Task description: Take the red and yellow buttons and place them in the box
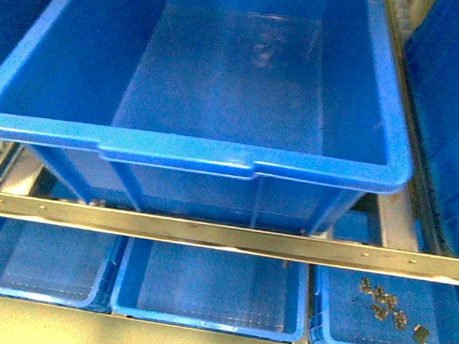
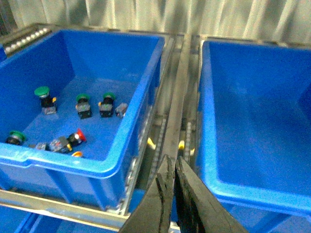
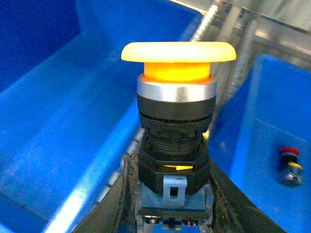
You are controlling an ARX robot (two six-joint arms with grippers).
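While my right gripper (image 3: 173,213) clamps the yellow button (image 3: 177,52) by its dark ribbed body, the glossy mushroom cap stands upright above a metal collar. My left gripper (image 2: 171,180), black fingers pressed together and holding nothing, hangs over the metal rail (image 2: 177,92) between two crates. Beyond, a red button (image 3: 290,154) lies in a neighbouring crate; the smooth blue box (image 1: 215,157) has a thick rolled rim.
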